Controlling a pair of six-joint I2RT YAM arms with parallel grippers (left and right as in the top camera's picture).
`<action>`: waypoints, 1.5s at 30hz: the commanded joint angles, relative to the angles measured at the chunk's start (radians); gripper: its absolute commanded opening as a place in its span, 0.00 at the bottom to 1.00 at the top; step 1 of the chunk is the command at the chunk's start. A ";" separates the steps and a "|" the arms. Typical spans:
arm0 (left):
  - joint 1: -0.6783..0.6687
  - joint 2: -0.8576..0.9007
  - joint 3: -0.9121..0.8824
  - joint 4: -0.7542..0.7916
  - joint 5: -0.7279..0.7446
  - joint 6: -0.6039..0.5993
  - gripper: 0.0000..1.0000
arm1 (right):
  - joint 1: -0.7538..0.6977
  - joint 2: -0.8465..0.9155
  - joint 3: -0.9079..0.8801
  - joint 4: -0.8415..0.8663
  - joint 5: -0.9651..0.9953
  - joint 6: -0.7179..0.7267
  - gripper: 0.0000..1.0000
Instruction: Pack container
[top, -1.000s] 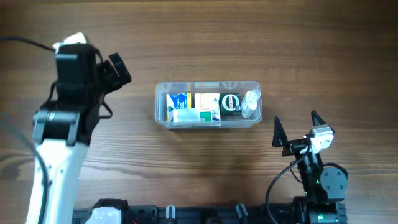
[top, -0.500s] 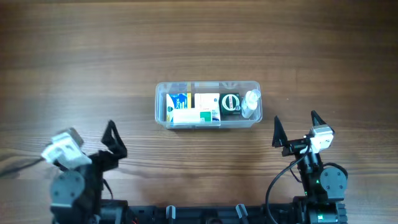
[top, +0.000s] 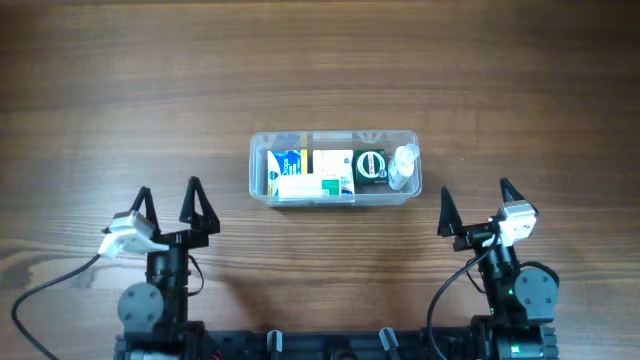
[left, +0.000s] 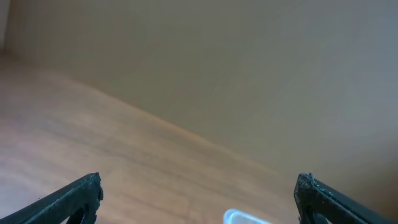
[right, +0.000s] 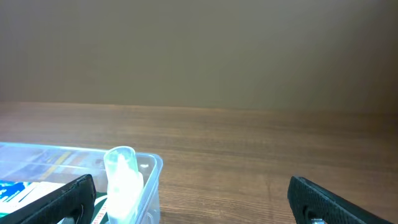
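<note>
The wooden surface (top: 320, 70) carries the clear container (top: 256, 170) at its centre. The left end effector (top: 168, 188) and right end effector (top: 475, 188) flank it nearer the front, both spread wide and empty. Small boxes (top: 318, 172) and a clear bottle (top: 403, 165) fill the container.

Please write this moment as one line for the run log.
container: boxes and bottle inside | left hand: open, empty, clear of container | right hand: open, empty, clear of container
</note>
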 joint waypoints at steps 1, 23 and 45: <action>0.020 -0.011 -0.051 -0.043 0.019 0.006 1.00 | 0.006 -0.004 -0.001 0.005 -0.019 0.011 1.00; 0.020 -0.011 -0.080 -0.061 0.125 0.186 1.00 | 0.006 -0.004 -0.001 0.005 -0.019 0.011 1.00; 0.020 -0.011 -0.080 -0.061 0.125 0.186 1.00 | 0.006 -0.004 -0.001 0.005 -0.019 0.011 1.00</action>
